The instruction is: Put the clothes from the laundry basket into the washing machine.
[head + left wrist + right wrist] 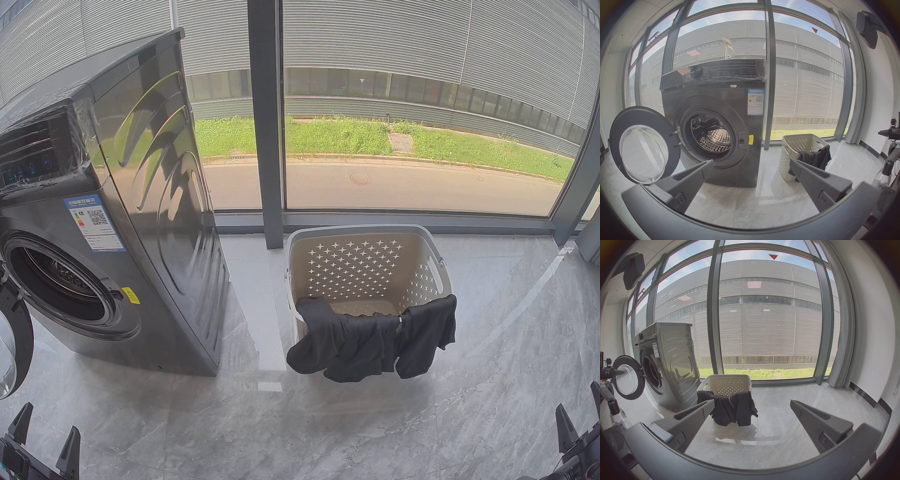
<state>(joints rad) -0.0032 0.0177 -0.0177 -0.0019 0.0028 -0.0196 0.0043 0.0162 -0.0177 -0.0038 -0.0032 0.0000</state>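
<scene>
A cream laundry basket (362, 256) (800, 147) (725, 384) stands on the floor by the window. Dark clothes (369, 340) (815, 157) (731, 407) hang over its near rim. To its left is the grey washing machine (125, 206) (725, 103) (672, 358) with its round door (12, 340) (642, 145) (628, 380) swung open and the drum (711, 132) bare inside. My left gripper (42, 434) (751, 165) is low at the near left, open, holding nothing. My right gripper (581, 409) (751, 405) is low at the near right, open and well short of the basket.
A dark window pillar (265, 119) rises behind the gap between machine and basket. Glossy grey floor (375, 425) stretches between me and both. A curtain (847, 333) and white wall lie to the right.
</scene>
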